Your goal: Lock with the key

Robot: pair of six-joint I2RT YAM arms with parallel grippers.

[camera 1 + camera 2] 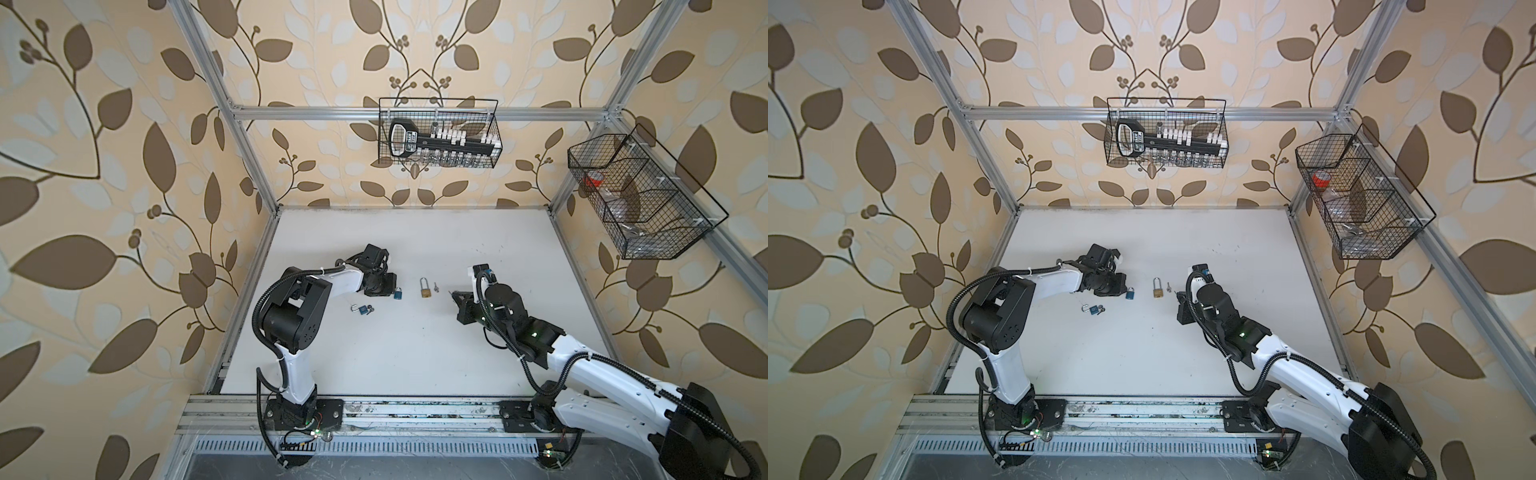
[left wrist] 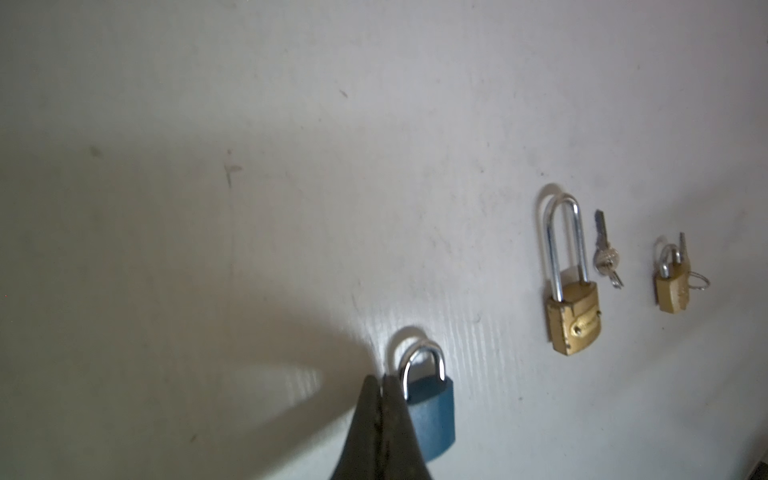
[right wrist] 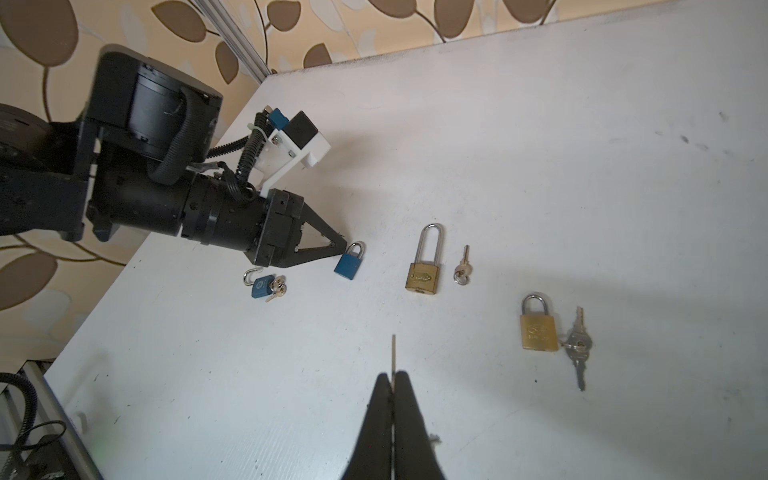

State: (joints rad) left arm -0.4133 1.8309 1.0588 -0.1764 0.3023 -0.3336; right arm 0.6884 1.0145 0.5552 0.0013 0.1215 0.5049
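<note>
Four padlocks lie in a loose row on the white table, near the middle of both top views, with the two arms reaching in from the lower corners. The right claw is closed on a key, a thin flat metal blade sticking straight out from between the black tapered fingers, probably held edge-on so it can slide into a keyhole. The left claw is closed too. Its pointed tips sit against the steel shackle of the blue padlock, a little below centre in both top views, likely to steady that small body while the key comes across. It does not actually pinch the shackle. This lock has a matte blue case and a bright curved shackle pushed home. Lower and to the left lies a second blue padlock, its shackle swung open and a bunch of keys on it. To the right lies a long-shackled brass padlock with a loose key beside it. The wrist cameras also show a small brass padlock touching its own keys.
</note>
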